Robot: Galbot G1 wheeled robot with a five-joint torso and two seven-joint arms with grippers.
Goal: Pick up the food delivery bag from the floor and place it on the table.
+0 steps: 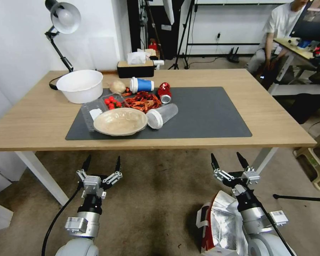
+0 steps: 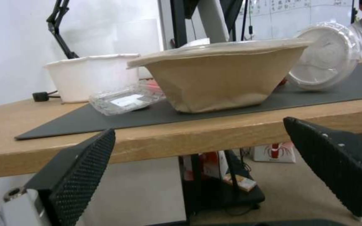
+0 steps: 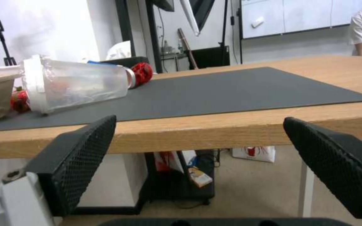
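Observation:
The food delivery bag stands on the bare floor at the lower right of the head view. It is white with a red side and silver foil lining, and its mouth gapes open; my right arm covers part of it. My right gripper is open, raised in front of the table's near edge, above and beyond the bag and holding nothing. My left gripper is also open and empty, level with the table edge on the left. In both wrist views the black ribbed fingers stand wide apart facing the table edge.
On the dark grey mat lie a paper bowl, a clear lidded cup on its side, a blue cup, a red can, food scraps and a clear tray. A white bowl, lamp and tissue box sit behind. The mat's right half is bare.

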